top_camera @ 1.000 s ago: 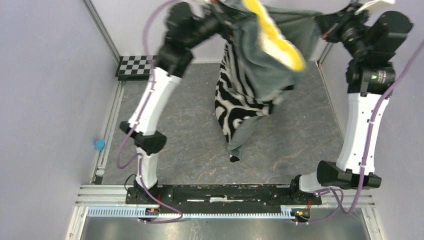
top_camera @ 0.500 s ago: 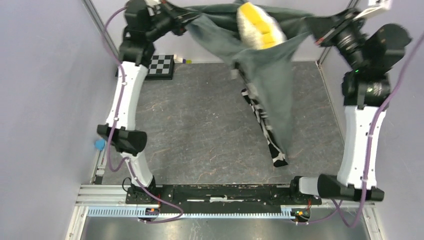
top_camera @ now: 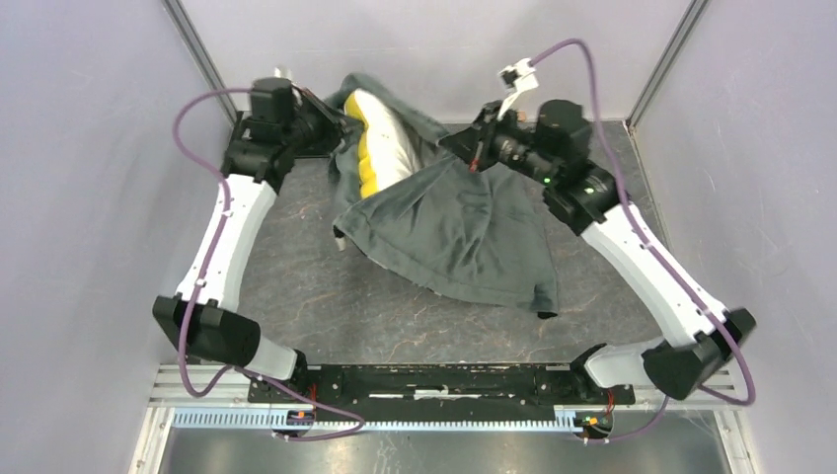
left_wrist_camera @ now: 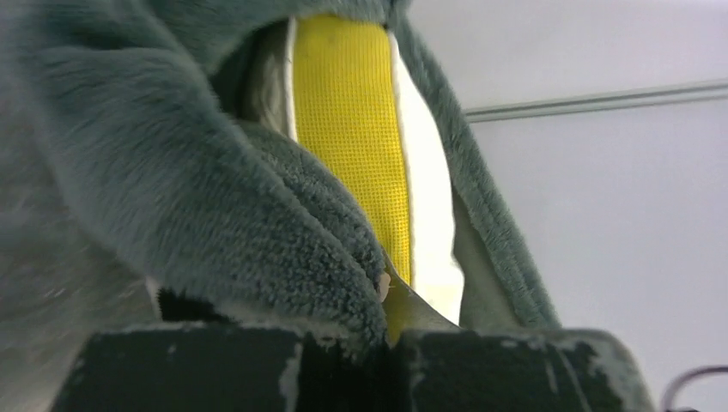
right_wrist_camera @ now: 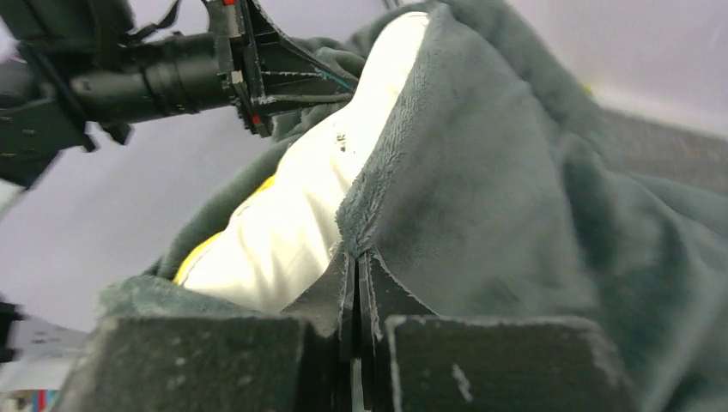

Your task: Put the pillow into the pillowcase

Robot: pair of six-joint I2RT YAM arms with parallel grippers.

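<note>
1. The pillowcase (top_camera: pixel 464 227): plain dark grey-green plush on the face in view.
2. The pillow (top_camera: pixel 383 148): cream-white, with a bright yellow band (a fine woven grid in the left wrist view).
3. The tabletop (top_camera: pixel 326 296): dark grey, mottled with faint brownish veins.
4. The left arm (top_camera: pixel 225 237) and right arm (top_camera: pixel 646 272): white links, black joints, purple cables (top_camera: pixel 197 99).

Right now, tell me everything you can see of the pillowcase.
The pillowcase shows only its dark grey-green plush face; no zebra stripes are visible. It hangs in folds from both grippers, high over the table. Its mouth, at the far-left end, is open, and the cream side and yellow band of the pillow show in it. The left gripper and right gripper are each shut on the mouth's hem.
</note>
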